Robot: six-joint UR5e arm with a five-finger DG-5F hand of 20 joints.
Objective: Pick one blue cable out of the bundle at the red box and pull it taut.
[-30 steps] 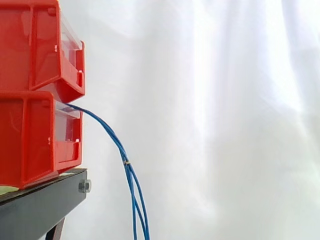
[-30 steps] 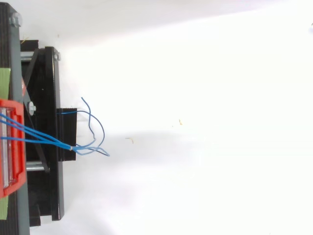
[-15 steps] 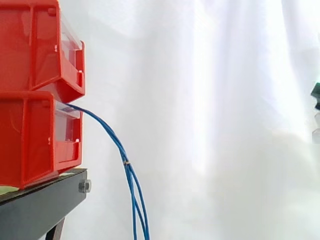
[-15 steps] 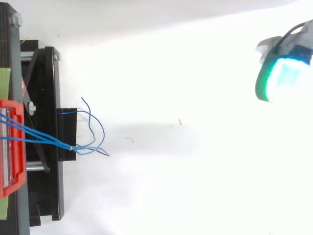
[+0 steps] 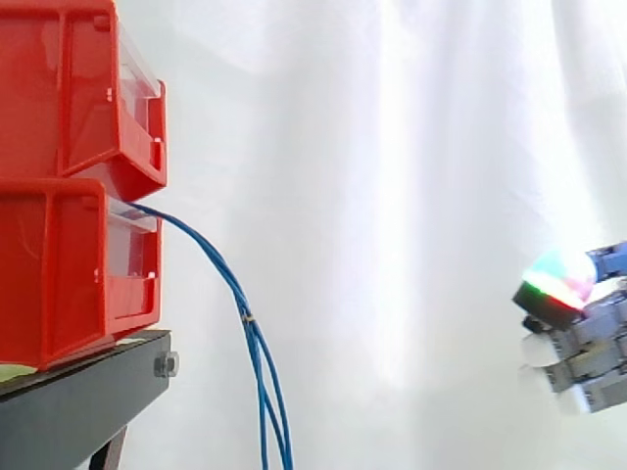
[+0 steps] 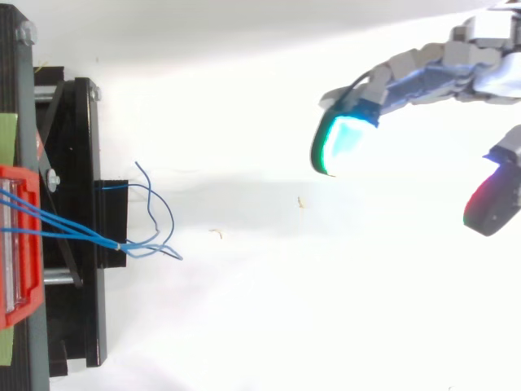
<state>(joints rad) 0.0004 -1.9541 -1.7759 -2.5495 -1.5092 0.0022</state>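
- Now the robot hand [image 6: 423, 75] is open, fingers spread, holding nothing.
- Well apart from it, blue cables [image 5: 257, 362] hang bundled from the red box [image 5: 59, 264].
- Risk: they run touching, so a closing pinch may catch several or slip off all.

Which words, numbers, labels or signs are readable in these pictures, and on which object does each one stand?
None can be read: the red bins, the black stand, the blue cables and the hand show no legible words, numbers or signs.
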